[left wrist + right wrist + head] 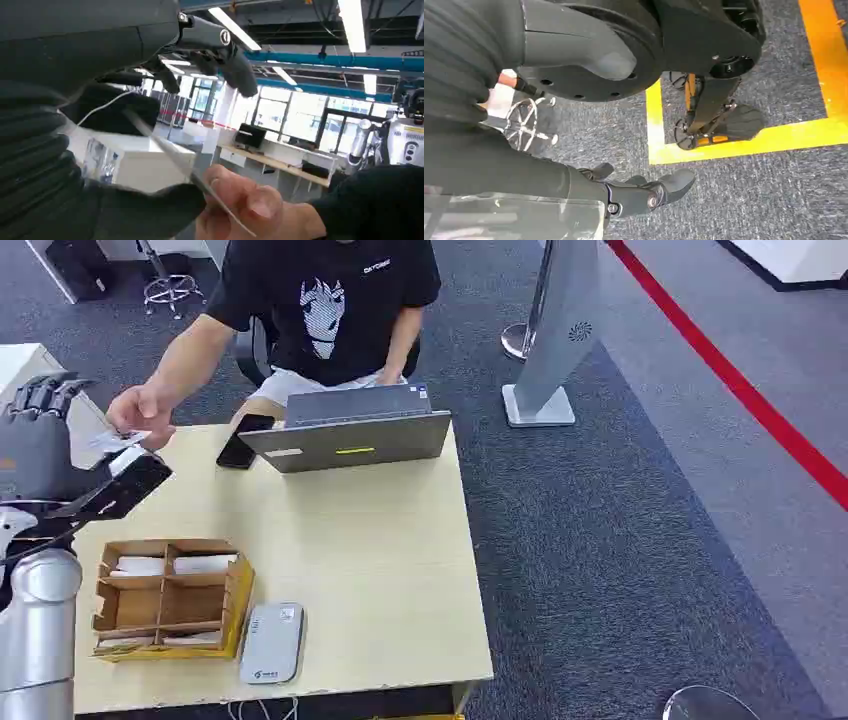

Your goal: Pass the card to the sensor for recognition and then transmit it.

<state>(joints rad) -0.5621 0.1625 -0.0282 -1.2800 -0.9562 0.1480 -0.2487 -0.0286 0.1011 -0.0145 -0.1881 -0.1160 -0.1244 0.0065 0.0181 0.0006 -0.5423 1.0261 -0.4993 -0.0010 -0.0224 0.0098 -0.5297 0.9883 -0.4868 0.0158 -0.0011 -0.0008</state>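
My left hand (60,445) is raised at the table's far left corner. In the left wrist view a thin white card (172,155) rests against its thumb (145,215), while the fingers stick out straight. A person's hand (140,412) reaches over from behind the table and pinches the same card (115,438) at its other end. The grey-white card sensor (272,642) lies flat near the table's front edge, well away from the card. My right hand (644,192) hangs beside my body over the carpet, holding nothing.
A cardboard divider box (165,595) with cards in it stands left of the sensor. A grey laptop (345,435) and a black phone (243,440) sit at the far edge of the wooden table (380,550), in front of the seated person. A grey stand (555,350) rises at the right.
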